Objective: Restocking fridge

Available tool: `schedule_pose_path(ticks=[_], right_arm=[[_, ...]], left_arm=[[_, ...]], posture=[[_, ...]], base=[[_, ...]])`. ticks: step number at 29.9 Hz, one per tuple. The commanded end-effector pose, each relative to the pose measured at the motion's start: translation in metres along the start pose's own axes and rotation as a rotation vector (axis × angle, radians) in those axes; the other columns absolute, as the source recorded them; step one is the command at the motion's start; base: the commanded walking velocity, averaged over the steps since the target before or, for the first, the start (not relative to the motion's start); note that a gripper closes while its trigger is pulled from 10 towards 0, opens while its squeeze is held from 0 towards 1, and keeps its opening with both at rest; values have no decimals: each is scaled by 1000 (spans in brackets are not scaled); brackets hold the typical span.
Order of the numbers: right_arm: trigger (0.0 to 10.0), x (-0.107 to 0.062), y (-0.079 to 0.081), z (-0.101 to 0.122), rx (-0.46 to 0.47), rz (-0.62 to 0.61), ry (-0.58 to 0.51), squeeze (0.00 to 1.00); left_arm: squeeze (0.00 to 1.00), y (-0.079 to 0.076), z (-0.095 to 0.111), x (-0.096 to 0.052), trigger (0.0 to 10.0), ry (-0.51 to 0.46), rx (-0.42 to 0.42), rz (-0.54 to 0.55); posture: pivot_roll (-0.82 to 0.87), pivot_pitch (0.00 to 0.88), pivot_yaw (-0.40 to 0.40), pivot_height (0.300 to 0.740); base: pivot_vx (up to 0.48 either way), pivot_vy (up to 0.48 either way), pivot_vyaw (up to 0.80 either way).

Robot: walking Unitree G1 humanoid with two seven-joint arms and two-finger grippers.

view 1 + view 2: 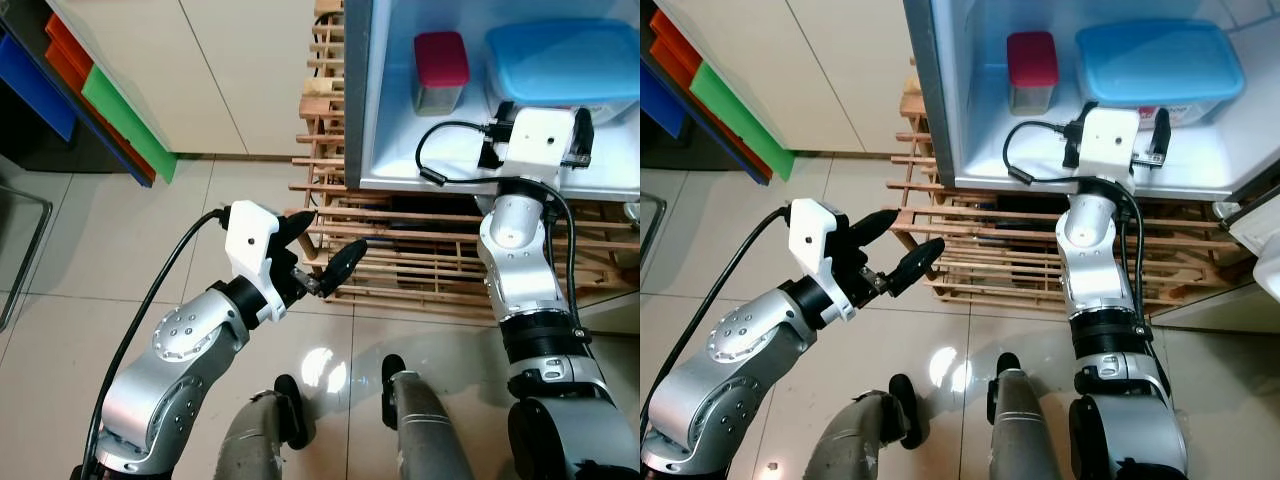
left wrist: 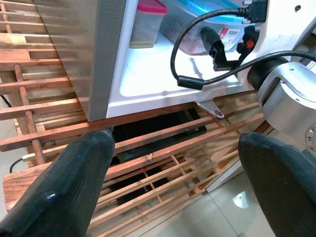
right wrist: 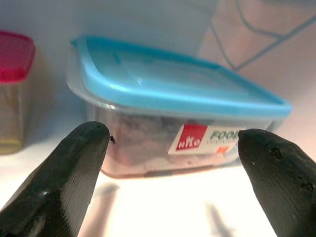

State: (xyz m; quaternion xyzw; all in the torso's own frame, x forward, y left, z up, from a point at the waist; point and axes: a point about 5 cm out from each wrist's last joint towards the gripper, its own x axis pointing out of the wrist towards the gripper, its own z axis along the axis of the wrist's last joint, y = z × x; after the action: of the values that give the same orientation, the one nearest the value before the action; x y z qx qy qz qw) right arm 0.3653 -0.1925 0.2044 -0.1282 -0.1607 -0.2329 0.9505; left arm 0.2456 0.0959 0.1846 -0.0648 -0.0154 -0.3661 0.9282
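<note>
From the head, the right gripper [image 1: 1120, 135] reaches onto the white fridge shelf [image 1: 1200, 170], its wrist block hiding the front of the clear food box with a blue lid [image 1: 1160, 60]; a small red-lidded jar [image 1: 1032, 70] stands beside it. The left gripper [image 1: 322, 250] hangs fingers wide before the slatted wooden pallet [image 1: 400, 255].

The right wrist view shows the box's label between widely parted fingers [image 3: 74, 168], not touching.

I see a blue-lidded clear box [image 1: 1158, 62] with a red-and-white label, a red-lidded jar [image 1: 1032, 71], white fridge shelf [image 1: 1230, 160], brown slatted wooden rack [image 1: 980, 255], black fingers [image 1: 915, 266], orange, green and blue panels [image 1: 715, 95], glossy beige floor tiles [image 1: 700, 270]
</note>
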Motion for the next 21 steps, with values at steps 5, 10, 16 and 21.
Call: schedule_pose_path(ticks=[5, 10, 16, 21], right_arm=[[10000, 2, 11, 2, 12, 15, 46, 0], [10000, 6, 27, 10, 11, 82, 1, 0], [10000, 13, 26, 5, -20, 94, 14, 0], [10000, 16, 24, 5, -11, 98, 8, 0]], left_arm=[[0, 2, -3, -3, 10000, 9, 7, 16], [0, 3, -2, -2, 10000, 7, 12, 21], [0, 5, -2, -1, 10000, 5, 17, 26], [0, 7, -4, 1, 10000, 3, 22, 29]], posture=[[-47, 367, 82, 740], [-43, 364, 82, 740], [-35, 362, 80, 740], [-47, 333, 71, 740]], base=[[0, 0, 0], [0, 0, 0], [0, 0, 0], [0, 0, 0]])
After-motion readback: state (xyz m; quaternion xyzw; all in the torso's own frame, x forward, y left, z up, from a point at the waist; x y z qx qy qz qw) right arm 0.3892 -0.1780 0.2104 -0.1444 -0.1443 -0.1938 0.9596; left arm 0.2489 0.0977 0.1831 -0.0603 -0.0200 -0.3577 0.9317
